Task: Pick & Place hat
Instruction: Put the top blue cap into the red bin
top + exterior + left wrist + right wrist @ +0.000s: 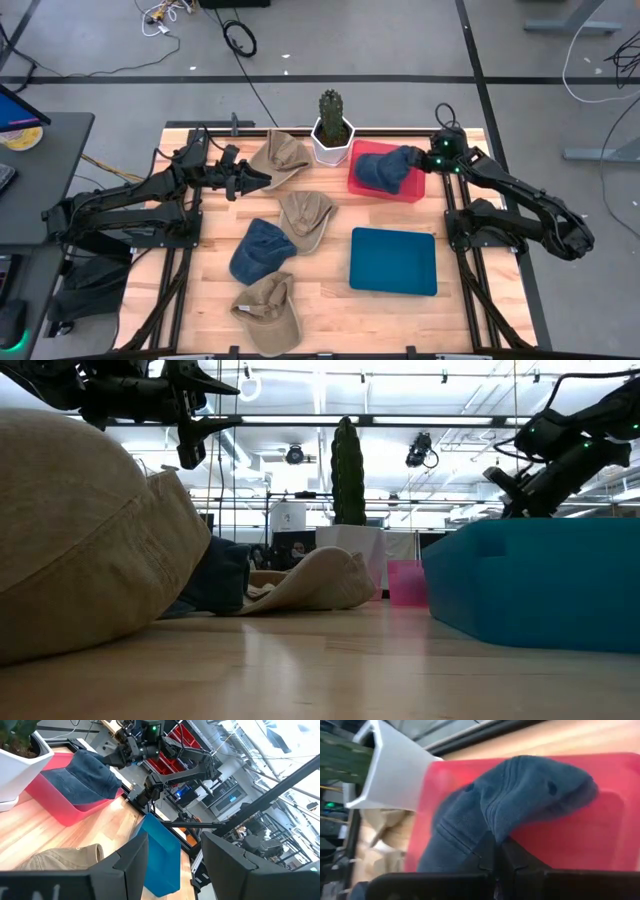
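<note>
The blue denim hat (383,168) hangs from my right gripper (416,160), whose fingers are pressed together on a fold of its cloth; the crown sags into the red bin (400,190), which stands near the table's (330,305) far edge, toward its right side. In my right wrist view the hat (520,795) shows ribbed seam lines and a small eyelet, its soft crown creased where I pinch it, with the bin's red floor (580,840) beneath. I can read no brand, label or writing on it or on anything else.

Just beside the bin, at the far edge, stands a white pot holding a cactus (331,128). An open blue bin (393,261) lies nearer the right side of the table, toward the near edge.

Four more hats lie on the boards: a tan one (280,155) at the far edge left of the pot, a tan one (306,216) at mid-table, a second denim one (260,250) beside it, and a tan one (268,312) by the near edge.

My left gripper (258,180) hovers at the far-left tan hat with its fingers (131,865) spread and holding nothing.
</note>
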